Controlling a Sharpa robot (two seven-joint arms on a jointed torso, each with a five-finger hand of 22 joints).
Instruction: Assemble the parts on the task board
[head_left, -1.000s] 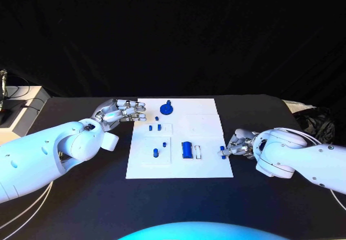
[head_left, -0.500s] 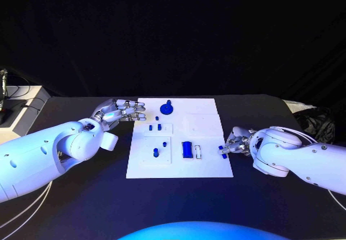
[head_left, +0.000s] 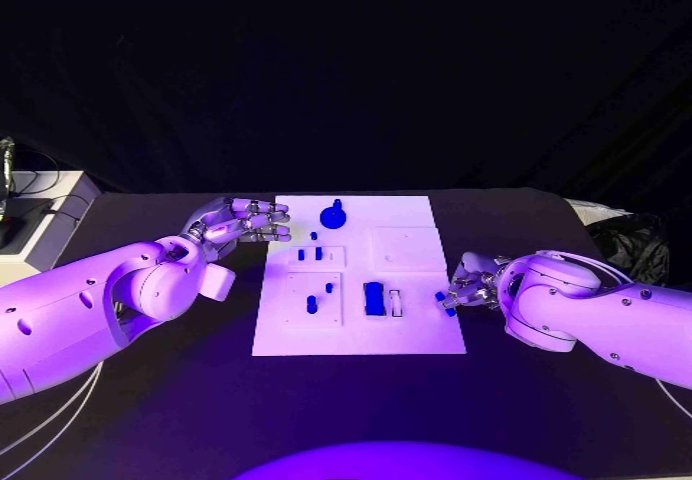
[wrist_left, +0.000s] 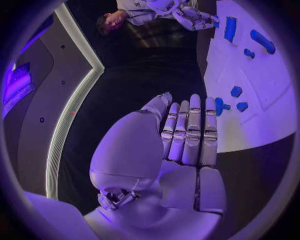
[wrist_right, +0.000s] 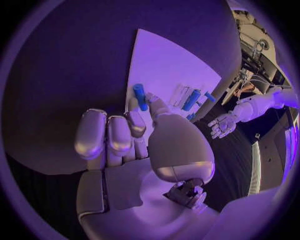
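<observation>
The silver left hand (wrist_left: 184, 135) hangs with straight fingers together beside the white plastic task board (wrist_left: 262, 115), holding nothing.

The head camera looks down from above the near edge of the bench (head_left: 159, 390), facing the far side, and takes in the whole task board (head_left: 361, 340). Each wrist camera sits close behind its own robot hand: left robot hand (wrist_left: 181, 135), right robot hand (wrist_right: 134, 140). All three views share the task board.
</observation>
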